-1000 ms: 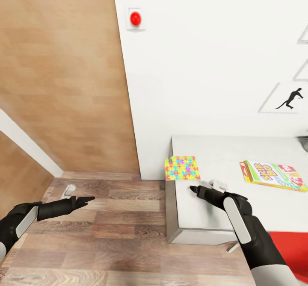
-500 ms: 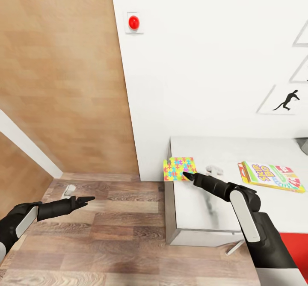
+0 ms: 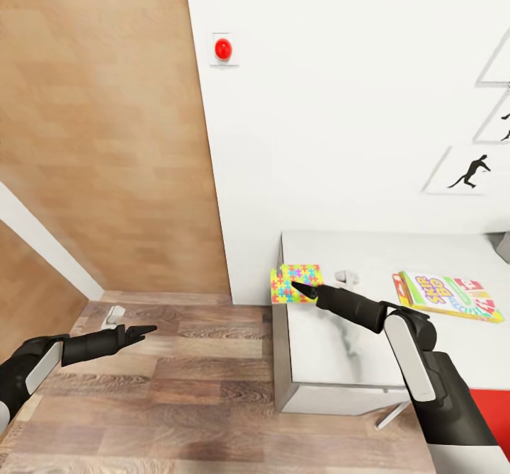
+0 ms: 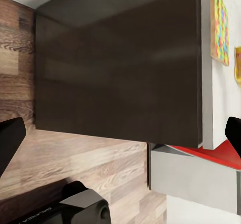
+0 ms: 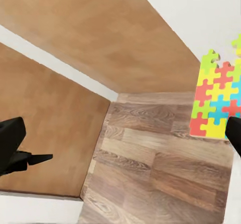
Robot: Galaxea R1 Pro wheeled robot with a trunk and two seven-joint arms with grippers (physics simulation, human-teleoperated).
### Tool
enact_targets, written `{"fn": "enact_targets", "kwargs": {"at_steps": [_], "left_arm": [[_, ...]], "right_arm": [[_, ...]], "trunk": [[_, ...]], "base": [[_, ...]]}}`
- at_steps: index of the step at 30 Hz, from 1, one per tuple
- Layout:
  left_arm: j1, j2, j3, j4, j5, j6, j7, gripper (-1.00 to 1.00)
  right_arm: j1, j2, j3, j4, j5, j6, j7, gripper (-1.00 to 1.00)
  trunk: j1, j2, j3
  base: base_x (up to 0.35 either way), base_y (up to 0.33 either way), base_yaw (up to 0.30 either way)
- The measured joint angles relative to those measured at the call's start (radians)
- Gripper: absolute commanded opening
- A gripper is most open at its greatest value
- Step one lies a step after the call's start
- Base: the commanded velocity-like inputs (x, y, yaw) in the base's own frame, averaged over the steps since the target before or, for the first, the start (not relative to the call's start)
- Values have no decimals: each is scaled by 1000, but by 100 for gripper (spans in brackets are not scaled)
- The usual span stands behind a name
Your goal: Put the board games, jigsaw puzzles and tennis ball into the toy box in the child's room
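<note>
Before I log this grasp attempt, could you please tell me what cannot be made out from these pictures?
- Right gripper, head view: whether its fingertips touch the jigsaw puzzle cannot be told; the gripper covers that part of the board.
- Jigsaw puzzle, right wrist view: cut off by the picture's edge.
- Board game, head view: lid print too small to read fully.
- Toy box, head view: just a grey corner at the edge.
- Left gripper, head view: finger gap unclear.

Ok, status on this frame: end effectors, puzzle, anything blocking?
Right end effector at the multicolour jigsaw puzzle board, grip unclear. Left end effector hovers over wood floor. Puzzle overhangs the white table corner. Nothing blocking.
</note>
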Motion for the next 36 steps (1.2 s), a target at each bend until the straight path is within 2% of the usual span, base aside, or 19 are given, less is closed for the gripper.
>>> {"fn": "enact_targets", "kwargs": {"at_steps": [3,10,36], "left_arm": [[0,0,0,0,0,0,0,100],[0,0,1,0,0,0,3,100],[0,0,1,0,0,0,-1,100]], "right_arm": [[0,-10,-1,0,0,-1,44,100],[0,-23,-2,2,-1,-7,76,100],[0,-27,-2,9,0,-11,97,100]], "trunk": [[0,0,5],[0,0,16],[0,0,58]], "base": [[0,0,0],[0,0,0],[0,0,0]]}}
